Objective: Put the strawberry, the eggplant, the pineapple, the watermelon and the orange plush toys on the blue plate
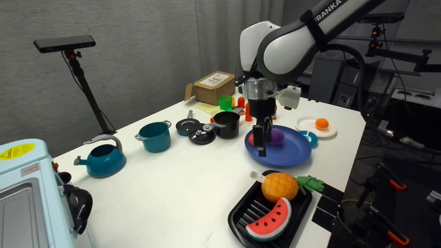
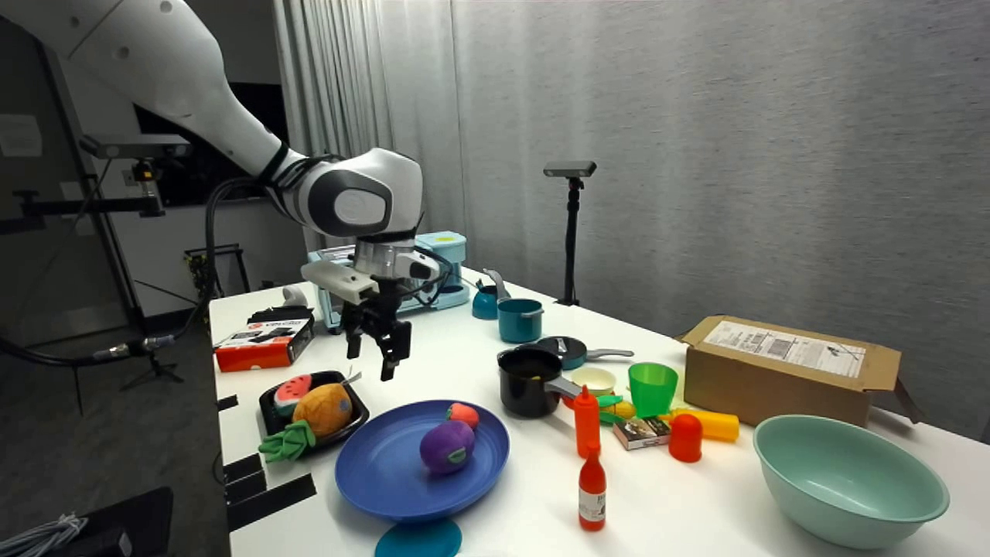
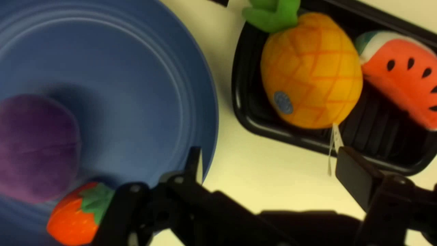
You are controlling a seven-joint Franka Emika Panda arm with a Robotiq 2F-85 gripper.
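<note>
Sloping the white-and-grey arm point(image 1: 293, 51) down from the upper right in an exterior view. Bending at the silver wrist point(image 2: 380, 261) and pointing the black claw point(image 2: 371, 362) downward in both exterior views, hanging in mid-air. Spreading the two fingers point(image 3: 193, 160) well apart, facing the flat pads point(image 3: 355, 181) toward each other across a wide gap. Filling much of the bottom of the wrist view with dark linkages point(image 3: 205, 208).
</note>
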